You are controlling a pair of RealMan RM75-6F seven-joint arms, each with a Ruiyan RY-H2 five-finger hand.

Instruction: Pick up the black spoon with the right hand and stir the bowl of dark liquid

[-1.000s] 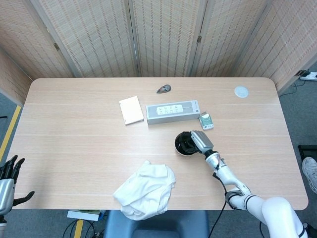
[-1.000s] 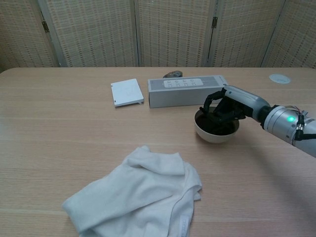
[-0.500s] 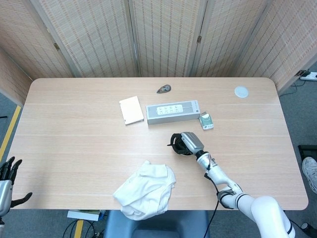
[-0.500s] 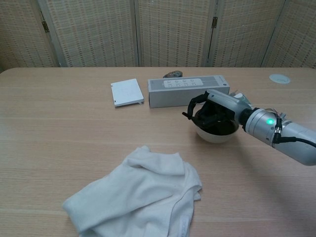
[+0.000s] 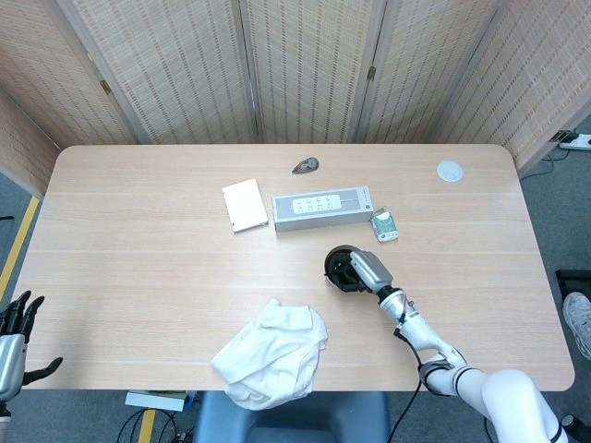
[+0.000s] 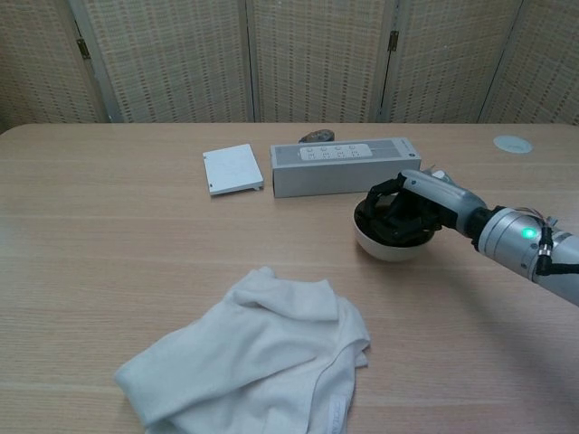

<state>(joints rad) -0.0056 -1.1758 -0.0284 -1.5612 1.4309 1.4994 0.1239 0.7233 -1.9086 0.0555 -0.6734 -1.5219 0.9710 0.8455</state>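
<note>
A white bowl [image 5: 330, 264] [image 6: 387, 250] of dark liquid stands right of the table's middle. My right hand [image 5: 359, 269] [image 6: 409, 205] hangs over it, dark fingers curled down into the bowl. The black spoon lies nowhere on the table; it seems to be held in those fingers, but it is hard to tell apart from them and the dark liquid. My left hand [image 5: 15, 336] stays off the table's front left corner, fingers spread, holding nothing.
A crumpled white cloth [image 5: 273, 353] [image 6: 254, 354] lies near the front edge, left of the bowl. Behind the bowl stand a grey power strip [image 5: 321, 209] [image 6: 342, 165], a white pad [image 5: 244, 204] and a small card [image 5: 385, 224]. A white disc [image 5: 450, 170] sits far right.
My right hand swept left across the bowl, then came back toward its middle. The bowl stayed in place. My left hand barely moved.
</note>
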